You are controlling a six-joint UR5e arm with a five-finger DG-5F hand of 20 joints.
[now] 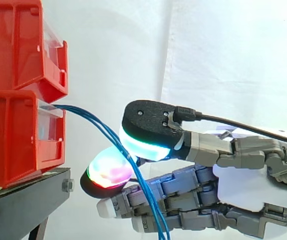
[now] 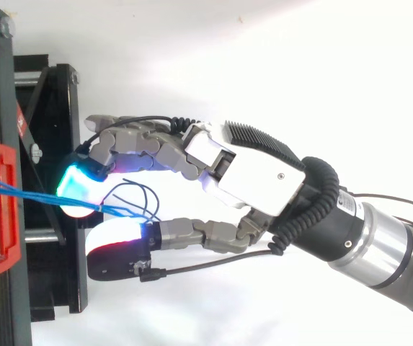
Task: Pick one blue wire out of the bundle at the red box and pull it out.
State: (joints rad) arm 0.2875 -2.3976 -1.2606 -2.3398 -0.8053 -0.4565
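Hand: the hand (image 1: 243,185) enters from the right edge of the side view and reaches level toward the bins; in the top view (image 2: 253,169) it stretches leftward across the stand's front.
Fingers: the fingers (image 1: 143,142) are partly open around the blue wires. The upper one glows cyan-green and stands apart from a lower one glowing magenta, green and red. The remaining ones lie straight beneath, holding nothing.
Blue wires: the blue wires (image 1: 95,122) leave the front of the lower bin to the left of the fingers. They slope down to the right, pass between the two parted tips and hang on below them, in front of the lower fingers. Seen from above (image 2: 26,191), they run from the bin into the gap and loop out just behind it.
Lower red bin: the lower red bin (image 1: 8,135) is left of the fingers, near them but apart.
Upper red bin: the upper red bin (image 1: 13,45) is stacked on the lower one, above and left of the fingers.
Black stand: the black stand (image 1: 23,200) carries the bins, below and left of the fingers.
White curtain: the white curtain (image 1: 208,50) hangs behind the fingers.
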